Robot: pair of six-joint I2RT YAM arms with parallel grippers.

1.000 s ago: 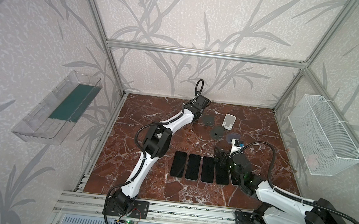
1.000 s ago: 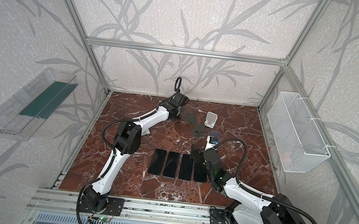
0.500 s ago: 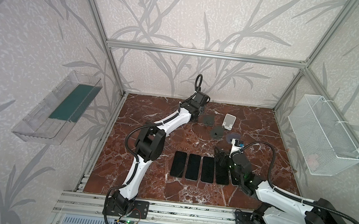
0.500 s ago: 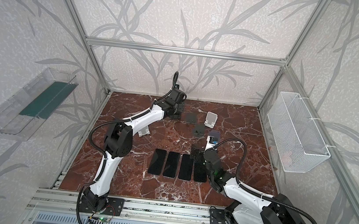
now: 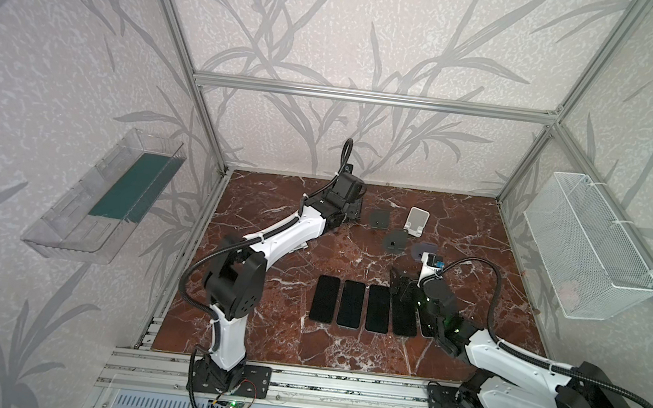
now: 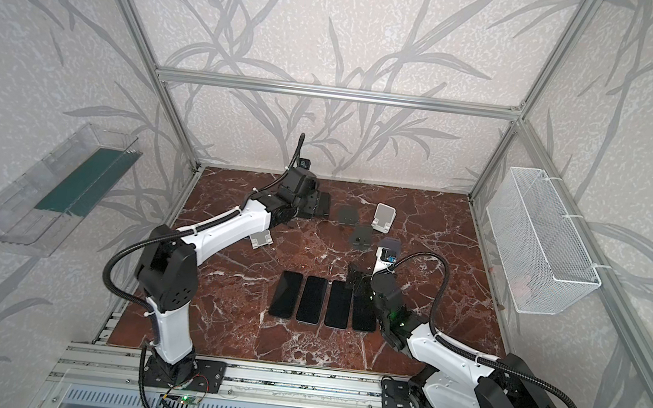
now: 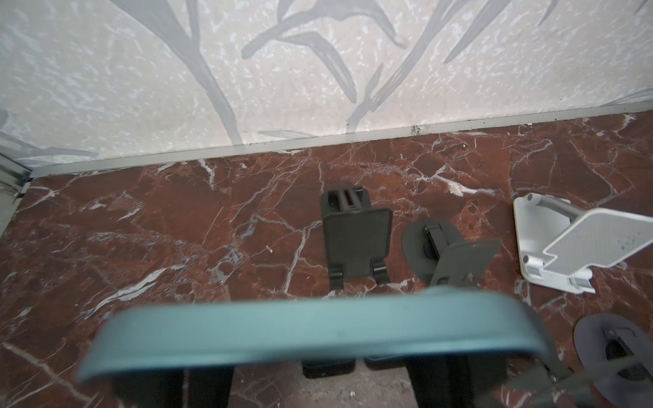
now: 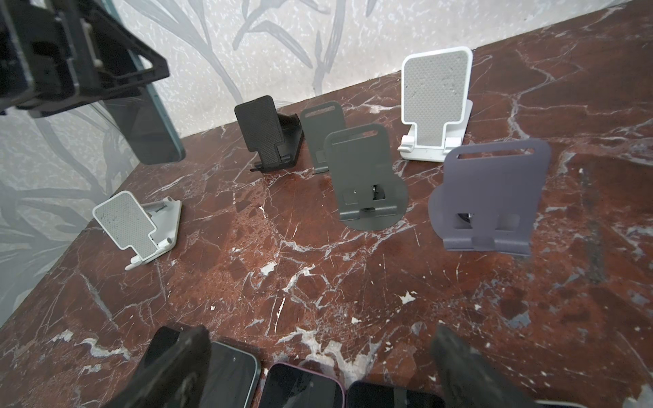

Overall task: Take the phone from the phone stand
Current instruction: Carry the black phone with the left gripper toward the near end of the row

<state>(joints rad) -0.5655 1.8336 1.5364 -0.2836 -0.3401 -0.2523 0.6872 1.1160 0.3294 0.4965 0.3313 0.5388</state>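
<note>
My left gripper (image 8: 134, 81) is shut on a teal-edged phone (image 8: 155, 134) and holds it in the air, clear of the stands. The left wrist view shows the phone's edge (image 7: 311, 328) right across the jaws. Beyond it the black phone stand (image 7: 328, 367) shows almost whole. That black phone stand (image 8: 268, 134) stands empty near the back wall. In both top views the left gripper (image 5: 352, 208) hangs at the back of the table. My right gripper (image 8: 318, 371) is open and low over the far ends of several flat phones (image 5: 351, 304).
Other empty stands crowd the back. Two are dark grey (image 8: 364, 176) (image 8: 323, 134), one is purple (image 8: 494, 197), one is tall and white (image 8: 436, 102), and a small white one (image 8: 137, 229) lies under the left arm. A wire basket (image 5: 587, 251) hangs on the right wall, and a clear tray (image 5: 108, 197) on the left wall.
The left arm has drawn back, its elbow swinging left and toward the front, and its gripper has shifted slightly left with the phone. The right arm has not moved.
</note>
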